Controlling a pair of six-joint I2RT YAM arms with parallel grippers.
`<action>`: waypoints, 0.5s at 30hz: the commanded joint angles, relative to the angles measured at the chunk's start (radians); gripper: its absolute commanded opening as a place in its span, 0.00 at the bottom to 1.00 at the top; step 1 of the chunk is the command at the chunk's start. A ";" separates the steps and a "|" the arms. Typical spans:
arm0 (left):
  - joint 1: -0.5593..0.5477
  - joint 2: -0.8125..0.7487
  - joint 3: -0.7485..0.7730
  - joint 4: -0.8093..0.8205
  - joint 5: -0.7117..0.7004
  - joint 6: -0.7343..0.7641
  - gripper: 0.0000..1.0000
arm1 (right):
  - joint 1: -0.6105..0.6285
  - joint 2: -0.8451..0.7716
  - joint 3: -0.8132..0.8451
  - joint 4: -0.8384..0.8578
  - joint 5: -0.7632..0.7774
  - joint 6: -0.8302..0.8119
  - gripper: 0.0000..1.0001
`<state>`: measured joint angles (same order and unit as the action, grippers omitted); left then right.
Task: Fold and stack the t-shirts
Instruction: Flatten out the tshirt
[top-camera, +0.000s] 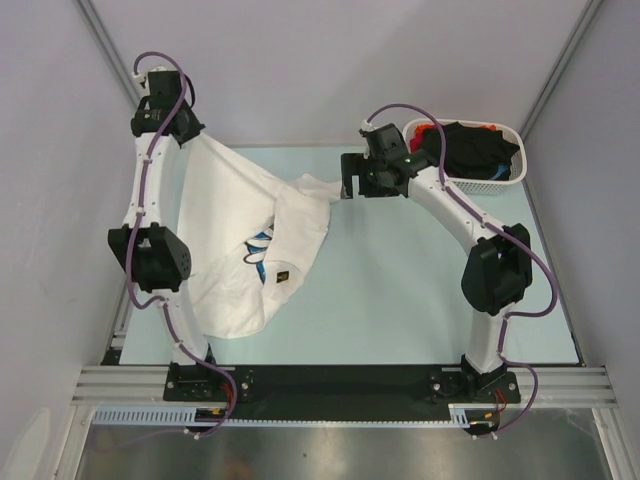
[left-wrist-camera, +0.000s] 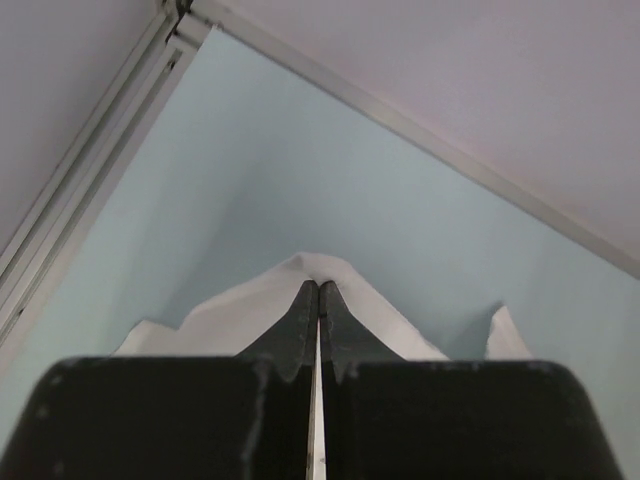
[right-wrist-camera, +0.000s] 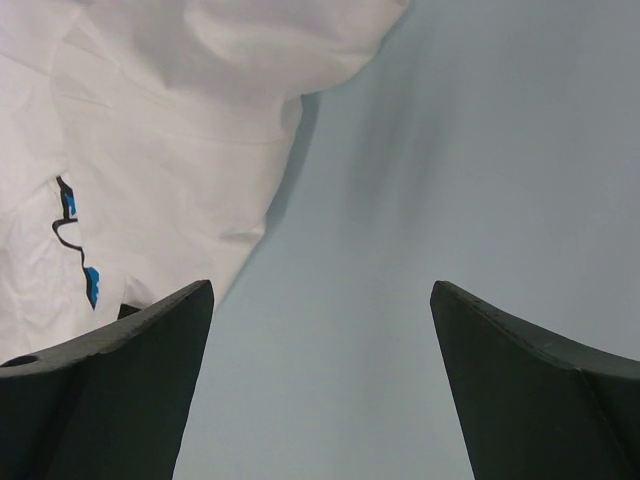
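Observation:
A white t-shirt (top-camera: 240, 215) lies crumpled on the left half of the pale blue table, with a blue print (top-camera: 260, 243) and a small dark badge (top-camera: 283, 277) showing near its middle. My left gripper (top-camera: 192, 128) is at the far left corner, shut on an edge of the white shirt (left-wrist-camera: 260, 305), which it holds pulled up. My right gripper (top-camera: 348, 180) is open and empty, just right of the shirt's far sleeve (top-camera: 312, 187). In the right wrist view the white shirt (right-wrist-camera: 170, 150) lies to the left of the open fingers (right-wrist-camera: 140, 340). Black (top-camera: 478, 150) and red (top-camera: 432, 135) shirts lie in the basket.
A white perforated basket (top-camera: 512, 170) stands at the far right corner of the table. The bare table surface (top-camera: 420, 290) spreads over the right half. Grey walls and a metal frame (left-wrist-camera: 90, 170) close in the far left corner.

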<state>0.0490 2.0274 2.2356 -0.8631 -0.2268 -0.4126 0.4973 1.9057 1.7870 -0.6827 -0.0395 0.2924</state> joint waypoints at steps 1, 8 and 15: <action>0.009 -0.029 0.018 0.226 0.003 -0.038 0.00 | 0.012 -0.066 0.006 -0.040 0.004 -0.006 0.96; 0.026 0.120 0.150 0.334 -0.074 -0.045 0.00 | 0.024 -0.102 -0.011 -0.066 0.018 0.008 0.96; 0.035 0.214 0.223 0.513 -0.121 -0.023 0.00 | 0.050 -0.163 -0.055 -0.077 0.027 0.005 0.96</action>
<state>0.0696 2.1963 2.3604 -0.5217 -0.2867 -0.4362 0.5304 1.8179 1.7531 -0.7452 -0.0261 0.2955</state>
